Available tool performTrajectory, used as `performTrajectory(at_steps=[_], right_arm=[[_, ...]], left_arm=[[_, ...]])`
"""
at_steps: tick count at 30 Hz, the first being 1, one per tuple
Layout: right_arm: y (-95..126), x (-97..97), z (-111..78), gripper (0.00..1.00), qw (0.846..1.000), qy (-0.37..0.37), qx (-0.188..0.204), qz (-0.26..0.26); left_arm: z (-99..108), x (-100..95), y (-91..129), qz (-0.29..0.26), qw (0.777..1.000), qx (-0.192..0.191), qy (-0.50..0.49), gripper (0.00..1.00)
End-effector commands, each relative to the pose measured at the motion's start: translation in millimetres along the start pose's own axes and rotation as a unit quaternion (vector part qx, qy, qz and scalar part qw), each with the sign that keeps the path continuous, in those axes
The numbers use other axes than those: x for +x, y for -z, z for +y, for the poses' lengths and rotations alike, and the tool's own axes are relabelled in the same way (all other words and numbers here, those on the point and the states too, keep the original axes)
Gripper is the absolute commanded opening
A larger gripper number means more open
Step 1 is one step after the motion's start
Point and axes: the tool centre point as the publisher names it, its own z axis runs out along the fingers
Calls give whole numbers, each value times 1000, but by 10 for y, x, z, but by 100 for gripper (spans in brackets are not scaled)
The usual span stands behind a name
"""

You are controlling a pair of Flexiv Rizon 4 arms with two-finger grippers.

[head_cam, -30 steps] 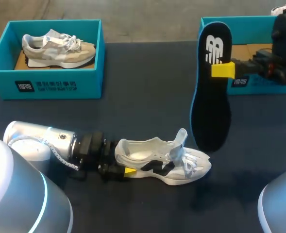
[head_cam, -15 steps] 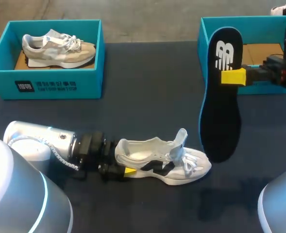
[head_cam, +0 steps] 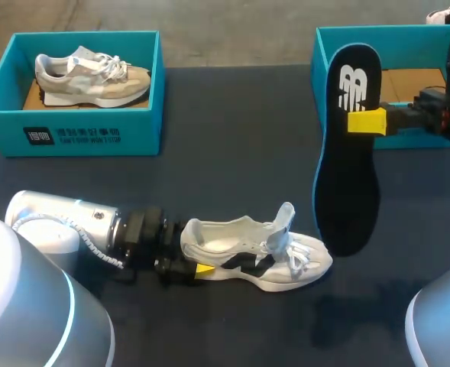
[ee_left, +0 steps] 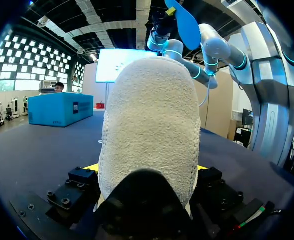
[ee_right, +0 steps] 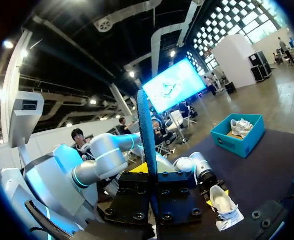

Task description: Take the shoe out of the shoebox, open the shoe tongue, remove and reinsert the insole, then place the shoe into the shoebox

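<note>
Our right gripper [head_cam: 366, 121] is clamped on the insole [head_cam: 347, 176], pinching it near the heel end. The long black piece hangs down from the fingers with its toe end toward the table [head_cam: 232, 138]. In the right wrist view the insole stands as a thin blue-edged blade between the two fingers. Just behind this gripper sits the open shoebox [head_cam: 408, 34], with nothing that we can see in the part of it that shows.

Our left gripper [head_cam: 203, 269] is closed on the heel of the shoe [head_cam: 255, 252]. The left wrist view shows the padded heel collar wedged between the fingers, a sliver of yellow on either side. The shoe lies on the table ahead of this gripper, its tongue [head_cam: 286, 214] standing up and its mouth open. The hanging toe of the insole is near the shoe's toe, and we judge the two to be apart.

Well away from both grippers, a second box [head_cam: 72, 130] holds a beige shoe [head_cam: 91, 75].

By our reckoning the first half is done: the shoe is out of its box, the tongue is open, and the insole is removed. The insole has yet to go back in through the mouth, and the shoe has yet to be returned to the shoebox behind the right gripper.
</note>
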Motion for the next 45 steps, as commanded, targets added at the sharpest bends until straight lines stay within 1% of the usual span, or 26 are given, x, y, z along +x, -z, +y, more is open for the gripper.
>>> performTrajectory(at_steps=[1,9,18,25,36,37,38,39,40,45], right_arm=[[-13,-35,-30,0,1000,-3,-7,-1],[-89,-127,6,0,1000,-9,-12,7],[-111,-220,52,0,1000,-10,-14,-4],[-177,-244,77,0,1000,-14,-16,-3],[-178,-251,73,0,1000,-21,-20,-6],[-178,-251,73,0,1000,-21,-20,-6],[-178,-251,73,0,1000,-21,-20,-6],[-178,-251,73,0,1000,-21,-20,-6],[-178,-251,73,0,1000,-21,-20,-6],[-178,-251,73,0,1000,-21,-20,-6]], left_arm=[[-9,7,-3,0,1000,-1,0,0],[-9,7,-3,0,1000,-1,0,0],[-9,7,-3,0,1000,-1,0,0],[-9,7,-3,0,1000,-1,0,0],[-6,6,3,1,1000,0,0,0],[0,6,9,1,1000,-1,0,4],[12,4,15,2,1000,-2,1,25],[26,7,21,5,1000,-5,2,49],[41,9,27,6,1000,-8,1,100],[87,17,84,8,1000,-16,4,100]])
